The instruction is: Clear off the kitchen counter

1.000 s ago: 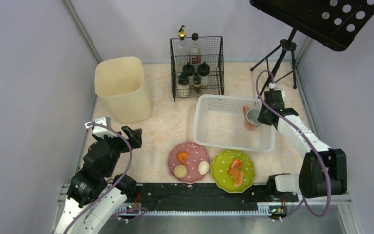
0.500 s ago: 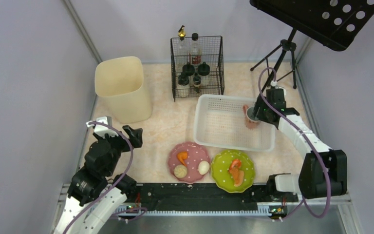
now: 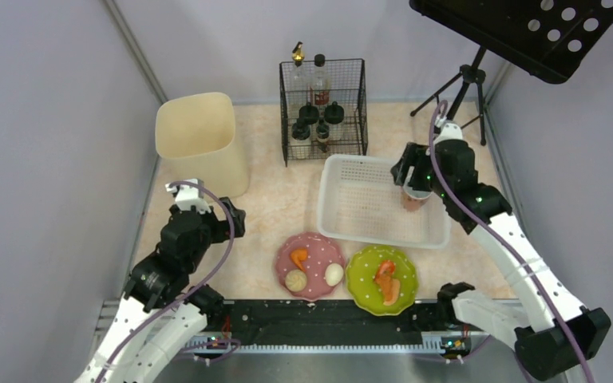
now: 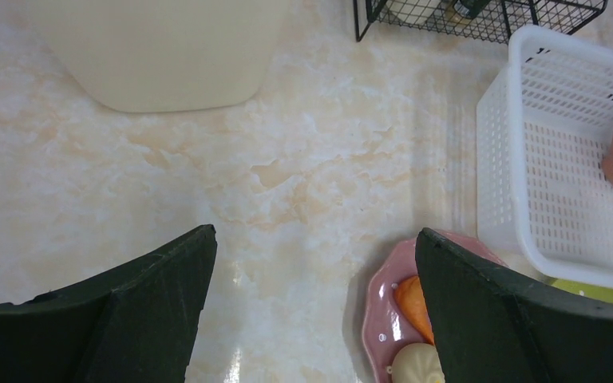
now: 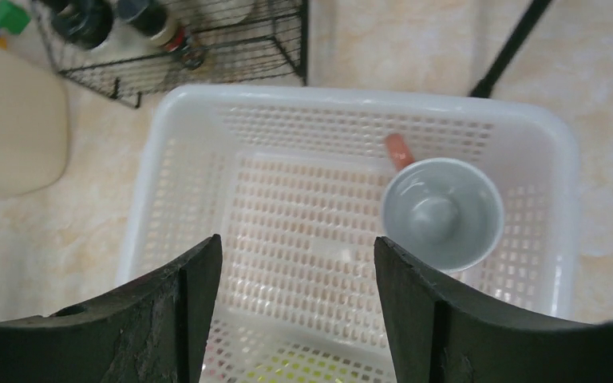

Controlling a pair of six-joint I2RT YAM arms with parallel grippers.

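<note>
The kitchen counter (image 3: pixel 279 199) is beige-pink marbled stone. On it a white basket (image 3: pixel 351 215) holds an upright pink mug (image 3: pixel 413 199) with a grey inside (image 5: pixel 443 211), near the basket's right wall. My right gripper (image 3: pixel 409 171) hovers above the basket (image 5: pixel 367 96), open (image 5: pixel 295 242) and empty, with the mug apart from its fingers. A pink plate (image 3: pixel 310 265) with a bun, an egg and orange food sits beside a green plate (image 3: pixel 381 275) with red and orange food. My left gripper (image 3: pixel 235 222) is wide open (image 4: pixel 315 233) over bare counter (image 4: pixel 311 144), left of the pink plate (image 4: pixel 383 311).
A cream bin (image 3: pixel 199 148) stands at the back left. A black wire rack (image 3: pixel 323 108) with bottles sits at the back middle. A black tripod (image 3: pixel 459 96) stands at the back right. The grey rail (image 3: pixel 319 315) runs along the near edge.
My right gripper opened, let go of the mug in the basket and lifted away from it. My left arm shifted a little right.
</note>
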